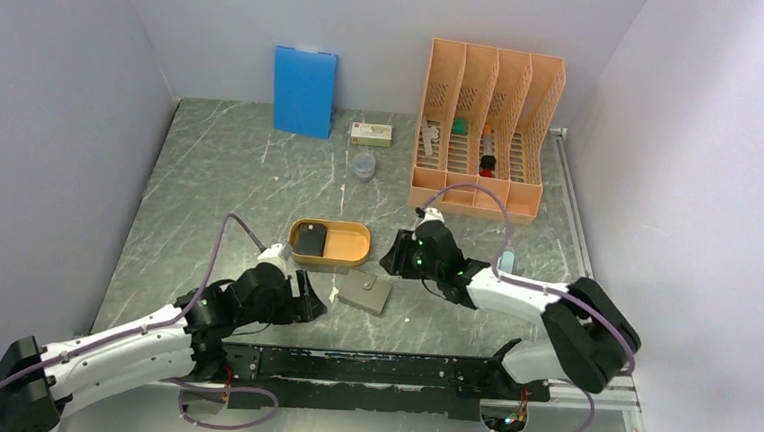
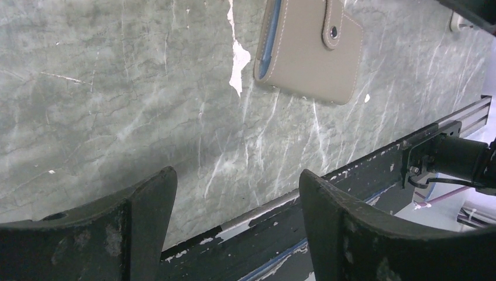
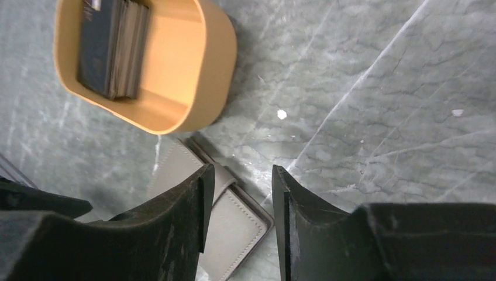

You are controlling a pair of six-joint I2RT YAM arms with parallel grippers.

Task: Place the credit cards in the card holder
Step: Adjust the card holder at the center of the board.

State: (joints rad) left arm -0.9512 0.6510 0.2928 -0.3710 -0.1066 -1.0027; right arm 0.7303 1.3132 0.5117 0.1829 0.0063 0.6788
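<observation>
The card holder, a closed grey-taupe wallet with a snap strap, lies flat on the table just below the orange tray. It shows in the left wrist view and in the right wrist view. The dark credit cards lie stacked in the left end of the orange oval tray, and show in the right wrist view. My left gripper is open and empty, left of the holder. My right gripper is open and empty, above the holder's right edge.
A tall orange file rack holding small items stands at the back right. A blue board leans on the back wall. A small box and a small cup sit near it. A black rail runs along the near edge.
</observation>
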